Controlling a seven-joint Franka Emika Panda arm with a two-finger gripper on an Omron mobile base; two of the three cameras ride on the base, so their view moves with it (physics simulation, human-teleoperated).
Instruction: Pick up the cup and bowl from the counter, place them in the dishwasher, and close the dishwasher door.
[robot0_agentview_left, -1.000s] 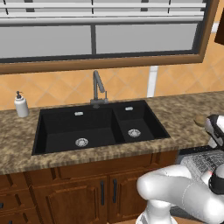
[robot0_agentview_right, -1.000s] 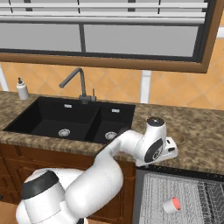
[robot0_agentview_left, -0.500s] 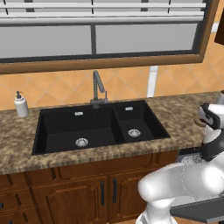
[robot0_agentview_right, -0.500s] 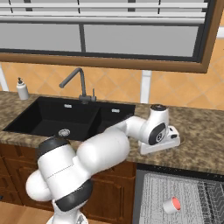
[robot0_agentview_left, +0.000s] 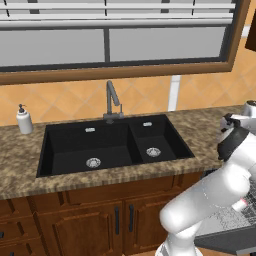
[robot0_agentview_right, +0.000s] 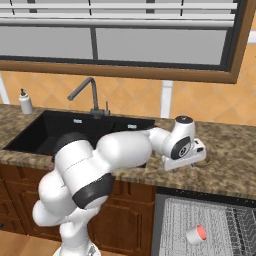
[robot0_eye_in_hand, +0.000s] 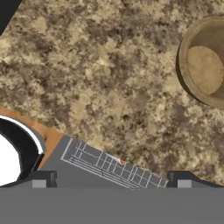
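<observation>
The speckled brown-and-tan granite tabletop (robot0_agentview_right: 235, 165) runs the width of the kitchen above wooden cabinets (robot0_agentview_left: 90, 220), below a wide window (robot0_agentview_right: 125, 45) and orange wall tiles. Set into it is a black double sink (robot0_agentview_left: 112, 145), a large basin on the left and a smaller one on the right, each with a round metal drain; both basins hold nothing else. A dark faucet (robot0_agentview_left: 112, 102) stands behind the divider, and a white soap pump bottle (robot0_agentview_left: 23, 120) sits on the tabletop at the far left, close beside the sink's rim.

To the right of the cabinets the dishwasher (robot0_agentview_right: 200, 225) stands open, its grey wire-mesh rack (robot0_agentview_right: 172, 227) pulled out under the tabletop edge. The cup (robot0_agentview_right: 196, 234) lies in that rack, tipped on its side, whitish with its red-pink inside showing toward the camera. Nothing else can be made out in the rack.

The white arm reaches out over the tabletop to the right of the sink, its hand just above the granite. In the hand view the fingers (robot0_eye_in_hand: 111, 179) are spread wide, one dark tip at each lower corner, with nothing between them but bare granite and, beyond the edge, a part of the rack.

The bowl (robot0_eye_in_hand: 203, 61) rests upright on the tabletop, round, shallow and tan-brown, empty, at the upper right of the hand view and off to one side of the open fingers, not touched by them.
</observation>
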